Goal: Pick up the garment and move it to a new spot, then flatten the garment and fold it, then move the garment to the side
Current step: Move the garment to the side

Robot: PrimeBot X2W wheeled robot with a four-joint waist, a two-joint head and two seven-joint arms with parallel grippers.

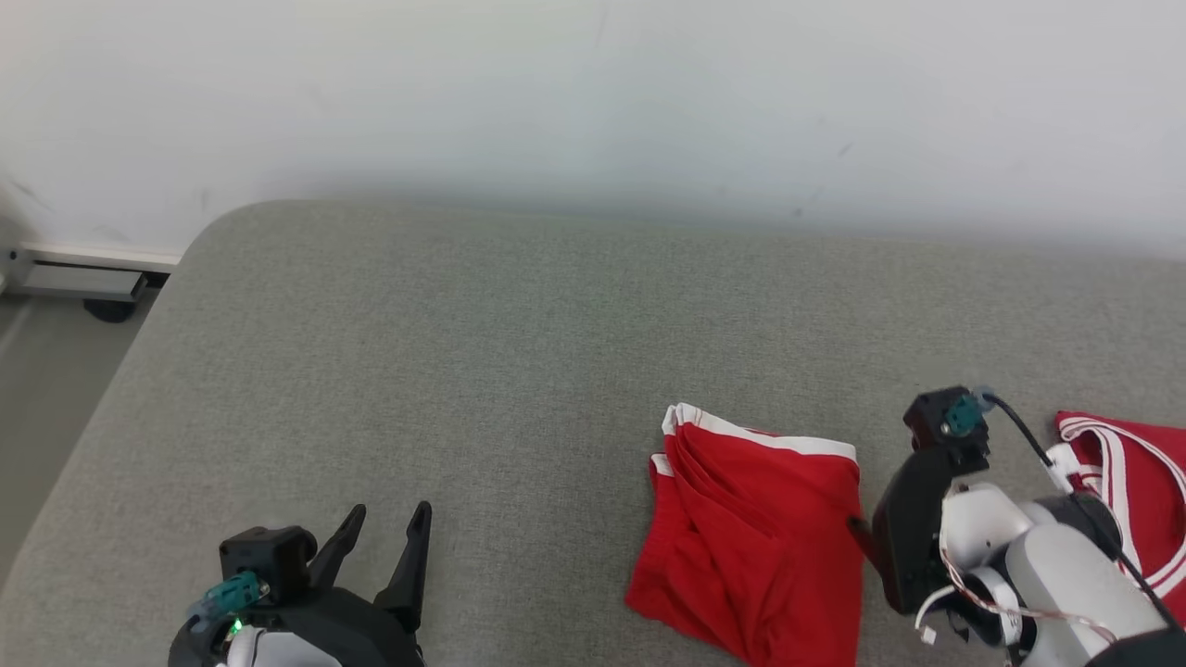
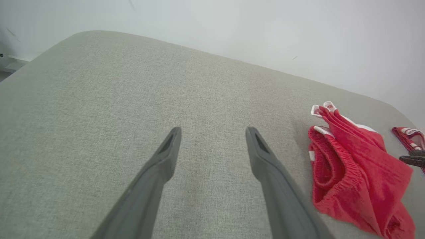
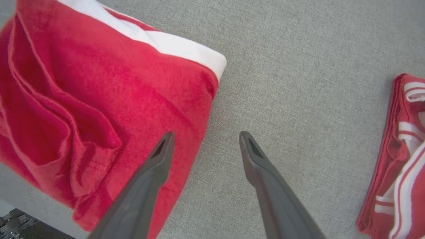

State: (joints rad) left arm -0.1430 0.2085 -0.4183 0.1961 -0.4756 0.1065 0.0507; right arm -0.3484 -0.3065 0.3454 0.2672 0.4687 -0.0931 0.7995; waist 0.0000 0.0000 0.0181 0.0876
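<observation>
- My left gripper (image 1: 390, 509) hangs low over the bare grey upholstered surface (image 1: 463, 371), fingers spread wide and holding nothing. It is well apart from the work, so if a two-handed lift is called for, it comes in late and the cloth may hang lopsided from one corner.
- The red shorts (image 1: 750, 537) lie on the surface right of centre, white-trimmed hem towards the wall, in a rough, rumpled fold with loose pleats along their left side. I judge that fold fragile: a pull on only the top layer would peel it open.
- The shorts' near edge lies close to the front edge of the surface, going by the right wrist view. A drag towards me could slide them off.
- My right gripper (image 3: 206, 134) is also spread and empty. One finger is over the shorts' right edge, the other over bare upholstery. Whether either one touches, I cannot tell. Closing here could catch just a sliver of hem, or pinch the grey covering along with it.
- A second red garment with white stripes (image 1: 1130, 491) lies just beyond my right wrist. Moving the shorts that way risks piling one on the other, and my forearm or its black cable (image 1: 1019, 428) could snag and drag it.
</observation>
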